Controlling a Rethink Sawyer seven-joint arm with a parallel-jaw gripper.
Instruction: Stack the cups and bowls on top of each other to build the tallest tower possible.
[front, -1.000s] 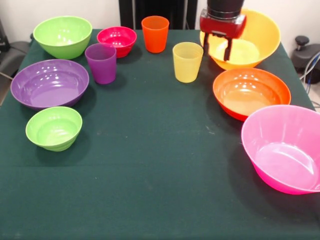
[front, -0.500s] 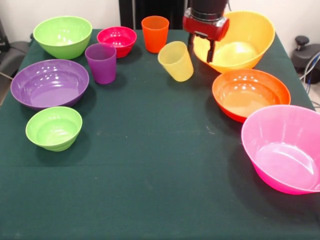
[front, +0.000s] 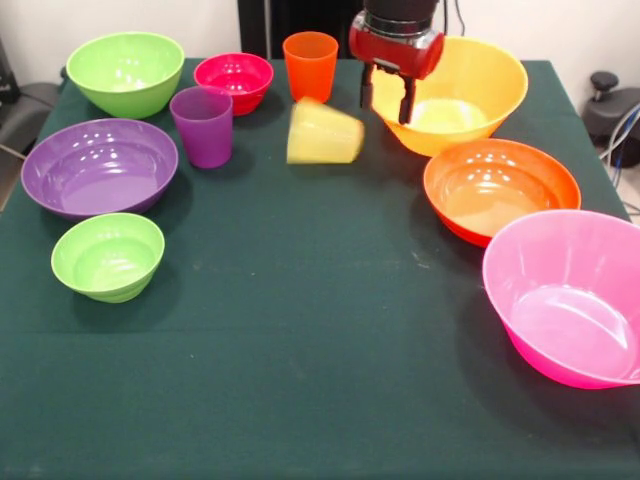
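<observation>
We're looking across a dark green tablecloth (front: 300, 350) spread over the table, every piece sitting separately and no stack anywhere. The gripper (front: 385, 95), red-bodied with black fingers, hangs at the far side, its two fingers apart, one on each side of the near-left rim of the yellow-orange bowl (front: 470, 90). That bowl is tipped up, its opening facing us.

And there's the yellow cup (front: 322, 133), on its side just left of the gripper, blurred, its wide mouth pointing left. We can't tell whether it touches the fingers.

Behind it the orange cup (front: 310, 66) stands upright at the far edge, the small red bowl (front: 233, 80) beside it. The purple cup (front: 202, 125) stands upright just in front of that red bowl. At the far left corner we see the medium green bowl (front: 125, 72); nearer, the purple bowl (front: 98, 167), then the small green bowl (front: 107, 256) closest to us on that side.

On the right, the orange-red bowl (front: 500, 185) sits just in front of the yellow-orange one, and the large pink bowl (front: 570, 300) lies nearest, tilted towards us, its rim close to the orange-red bowl.
</observation>
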